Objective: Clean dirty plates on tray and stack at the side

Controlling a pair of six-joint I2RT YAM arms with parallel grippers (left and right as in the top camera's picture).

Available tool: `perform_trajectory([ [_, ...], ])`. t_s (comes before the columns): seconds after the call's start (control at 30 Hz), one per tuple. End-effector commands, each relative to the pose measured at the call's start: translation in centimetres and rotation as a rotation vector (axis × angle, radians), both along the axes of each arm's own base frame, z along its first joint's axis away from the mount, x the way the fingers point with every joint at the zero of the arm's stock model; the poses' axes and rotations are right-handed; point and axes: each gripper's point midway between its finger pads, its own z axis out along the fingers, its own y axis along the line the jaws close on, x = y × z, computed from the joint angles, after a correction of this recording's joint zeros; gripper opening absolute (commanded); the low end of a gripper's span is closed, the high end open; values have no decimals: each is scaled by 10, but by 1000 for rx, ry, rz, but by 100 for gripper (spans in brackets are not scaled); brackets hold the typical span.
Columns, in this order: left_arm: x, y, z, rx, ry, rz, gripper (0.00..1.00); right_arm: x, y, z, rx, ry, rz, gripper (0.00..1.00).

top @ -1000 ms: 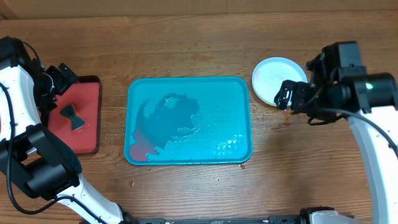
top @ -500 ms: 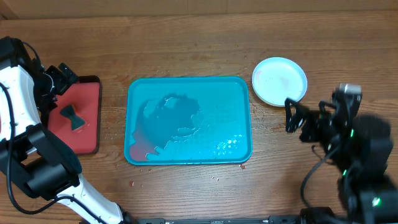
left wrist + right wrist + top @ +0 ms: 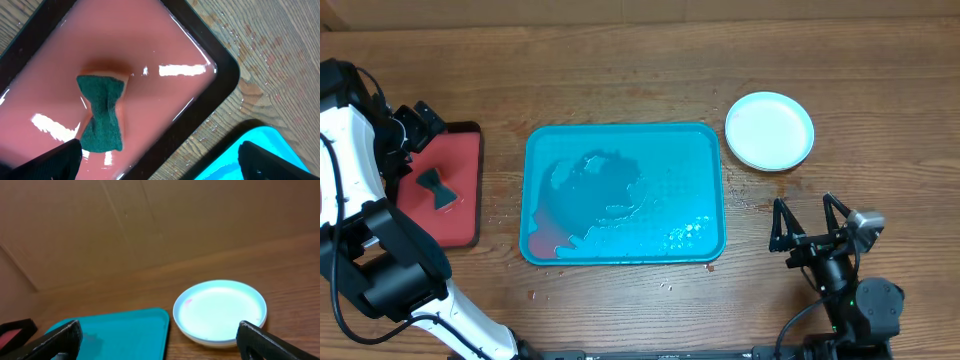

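Observation:
The turquoise tray (image 3: 700,160) lies mid-table, wet, with a reddish smear in its near left corner and no plates on it. One pale round plate (image 3: 769,131) sits on the wood just right of the tray's far right corner. In the right wrist view the plate (image 3: 219,311) shows a tiny red speck near its left rim, beside the tray (image 3: 115,335). My right gripper (image 3: 808,225) is open and empty, well nearer the table's front than the plate. My left gripper (image 3: 417,122) hangs open and empty over the red tray.
A dark-rimmed red tray (image 3: 470,170) at the left holds a green sponge (image 3: 438,189), pinched in the middle, also seen as the sponge (image 3: 101,112) in the left wrist view. Water drops spot the wood around both trays. A brown cardboard wall (image 3: 150,225) stands behind the table.
My right arm has drawn back from beside the plate toward the table's front edge, its gripper staying open. The left arm, plate and trays have not moved.

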Motion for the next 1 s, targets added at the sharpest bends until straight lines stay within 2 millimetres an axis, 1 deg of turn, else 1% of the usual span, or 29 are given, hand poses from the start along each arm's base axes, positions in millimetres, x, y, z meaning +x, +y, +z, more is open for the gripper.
perform_trajectory([
  [0.0, 4, 4, 6, 8, -20, -2, 100, 0, -8, -1, 1, -53, -45, 100],
  [0.2, 4, 4, 6, 8, -20, -2, 100, 0, -15, 1, 5, -118, -85, 100],
  [0.4, 4, 4, 6, 8, -20, -2, 100, 4, -23, -8, 7, -127, -135, 100],
  [0.57, 4, 4, 6, 8, -20, -2, 100, 5, -31, -10, -1, -121, -181, 100],
  [0.63, 4, 4, 6, 8, -20, -2, 100, 5, -35, -14, -4, -103, -206, 100],
  [0.73, 4, 4, 6, 8, -20, -2, 99, 5, -38, -33, -42, -31, -218, 100],
  [0.83, 4, 4, 6, 8, -20, -2, 100, 6, -33, -37, -116, -20, -188, 100],
  [0.97, 4, 4, 6, 8, -20, -2, 100, 8, -33, -42, -117, 2, -187, 100],
])
